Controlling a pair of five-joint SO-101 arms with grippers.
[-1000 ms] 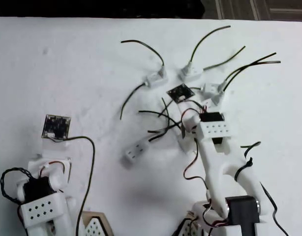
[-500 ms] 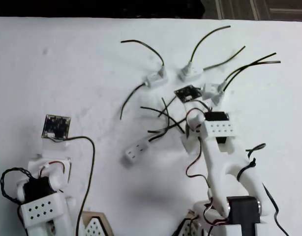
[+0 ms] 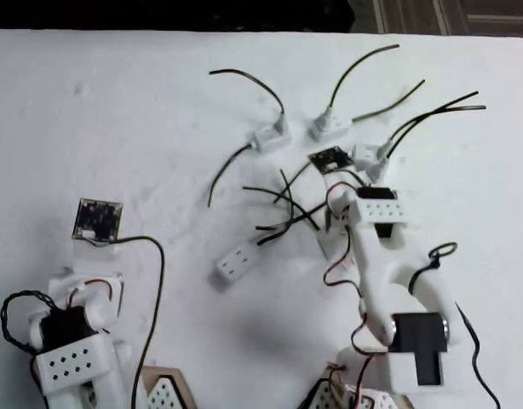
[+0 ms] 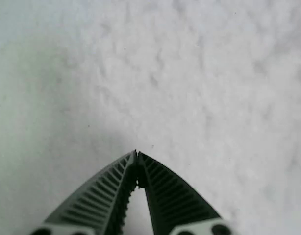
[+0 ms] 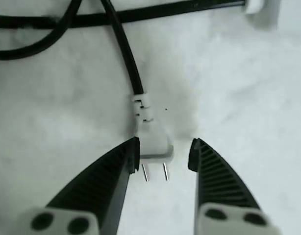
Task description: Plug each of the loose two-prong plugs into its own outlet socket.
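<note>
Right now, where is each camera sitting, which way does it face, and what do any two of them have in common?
High view: fixed above the table, looking down on the black cables, the left arm and the right arm.
Left wrist view: on the left arm's wrist, facing bare table past the shut left gripper.
Right wrist view: on the right arm's wrist, facing a two-prong plug lying inside the open right gripper.
Shared: high and right wrist views both show the black cables.
</note>
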